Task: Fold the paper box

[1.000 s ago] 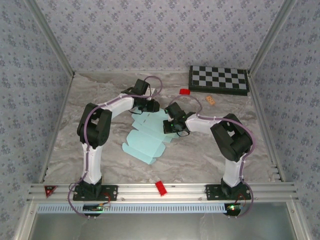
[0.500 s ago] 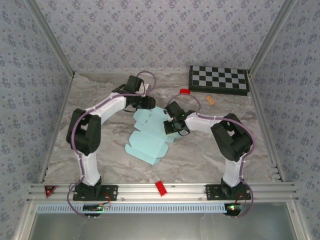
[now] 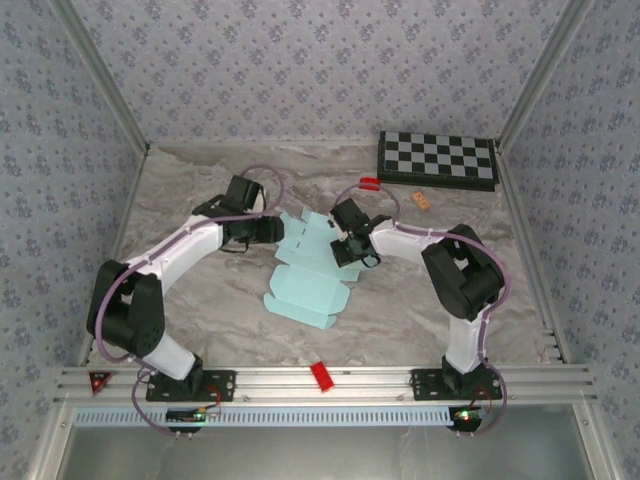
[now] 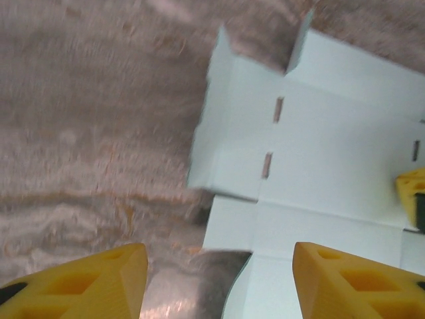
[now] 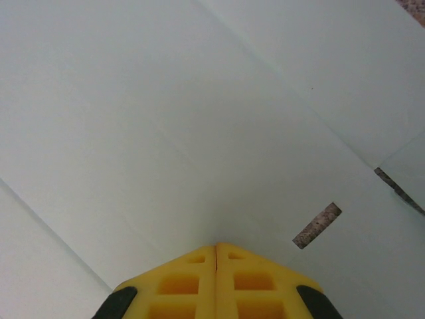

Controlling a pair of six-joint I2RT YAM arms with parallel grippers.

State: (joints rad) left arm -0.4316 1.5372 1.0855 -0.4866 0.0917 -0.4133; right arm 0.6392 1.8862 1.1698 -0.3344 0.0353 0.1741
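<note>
From its base at the near rail the left arm leans far out to the left, elbow low, forearm running in toward the table's (image 3: 200, 300) middle. The right arm stands folded at its elbow. Between them the paper box (image 3: 305, 295) lies flat and unfolded. The left gripper (image 3: 272, 230) sits at the sheet's left edge, fingers spread wide. The right gripper (image 3: 355, 255), fingers pressed together, points down at the card.

no legible text, no labels, brands or numbers readable
</note>
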